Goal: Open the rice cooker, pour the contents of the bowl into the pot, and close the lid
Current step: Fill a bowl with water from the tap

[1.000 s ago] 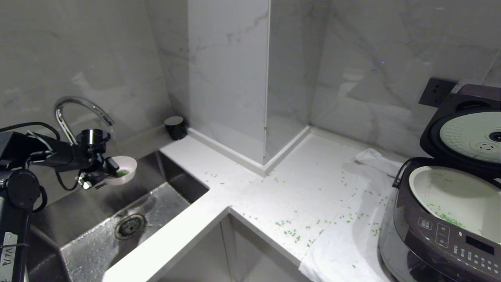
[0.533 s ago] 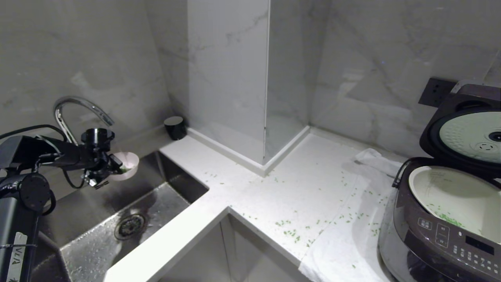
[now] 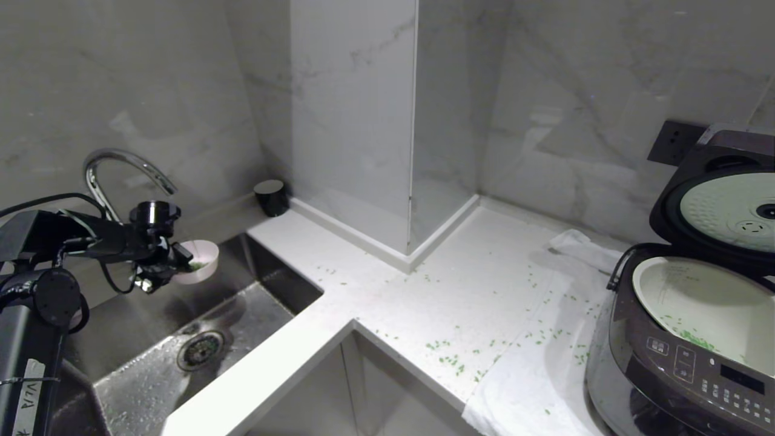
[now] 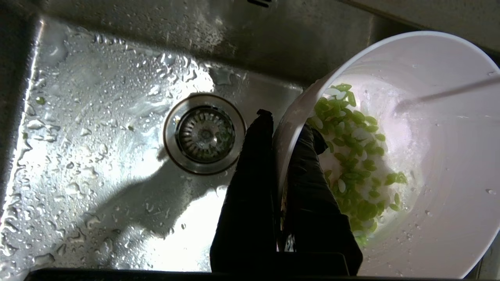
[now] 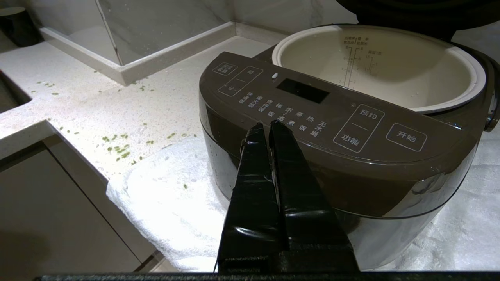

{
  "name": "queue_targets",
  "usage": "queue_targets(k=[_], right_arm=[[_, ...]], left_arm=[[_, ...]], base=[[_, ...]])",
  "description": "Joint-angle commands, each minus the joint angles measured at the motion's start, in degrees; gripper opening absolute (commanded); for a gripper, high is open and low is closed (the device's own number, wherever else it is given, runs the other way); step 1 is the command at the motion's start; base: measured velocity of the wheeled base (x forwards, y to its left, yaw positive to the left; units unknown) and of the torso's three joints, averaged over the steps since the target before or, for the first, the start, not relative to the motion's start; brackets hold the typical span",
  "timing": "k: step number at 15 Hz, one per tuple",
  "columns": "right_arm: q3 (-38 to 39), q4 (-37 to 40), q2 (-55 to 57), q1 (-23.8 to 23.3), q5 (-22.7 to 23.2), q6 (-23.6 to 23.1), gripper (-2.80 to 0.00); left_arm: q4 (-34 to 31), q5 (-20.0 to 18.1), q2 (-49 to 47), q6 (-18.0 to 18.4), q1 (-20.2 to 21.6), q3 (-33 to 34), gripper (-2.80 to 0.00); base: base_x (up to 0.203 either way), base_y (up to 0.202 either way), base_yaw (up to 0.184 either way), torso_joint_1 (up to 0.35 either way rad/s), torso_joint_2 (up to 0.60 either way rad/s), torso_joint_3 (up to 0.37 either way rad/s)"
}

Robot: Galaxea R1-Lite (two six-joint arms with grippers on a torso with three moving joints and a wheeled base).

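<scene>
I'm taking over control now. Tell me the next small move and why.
Probably carry the bowl right, toward the pot. The left gripper pinches its rim over the sink, green bits still inside, and the lid stands open. Keep it level; bits already litter the counter.

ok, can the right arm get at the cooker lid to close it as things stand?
Probably yes. The right gripper, shut and empty, sits just in front of the rice cooker; the lid stands open behind the pot, with nothing blocking it.
</scene>
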State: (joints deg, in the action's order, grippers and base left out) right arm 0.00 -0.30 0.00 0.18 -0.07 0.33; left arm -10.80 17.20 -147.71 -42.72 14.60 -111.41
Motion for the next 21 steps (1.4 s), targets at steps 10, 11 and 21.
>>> queue_targets(k=[10, 11, 21], right_arm=[[0.1, 0.0, 0.0, 0.0, 0.0, 0.0, -2.80], [0.1, 0.0, 0.0, 0.0, 0.0, 0.0, -2.80], [0.1, 0.0, 0.0, 0.1, 0.0, 0.0, -2.80]], left_arm=[[0.2, -0.1, 1.1, -2.4, -0.4, -0.7, -2.80], [0.3, -0.1, 1.5, -2.4, -0.3, -0.7, -2.80], [0.2, -1.1, 3.0, -3.1, -0.2, -0.7, -2.80]], base=[[0.000, 0.000, 0.000, 0.000, 0.00, 0.000], [0.000, 0.000, 0.000, 0.000, 0.00, 0.000], [0.000, 0.000, 0.000, 0.000, 0.00, 0.000]])
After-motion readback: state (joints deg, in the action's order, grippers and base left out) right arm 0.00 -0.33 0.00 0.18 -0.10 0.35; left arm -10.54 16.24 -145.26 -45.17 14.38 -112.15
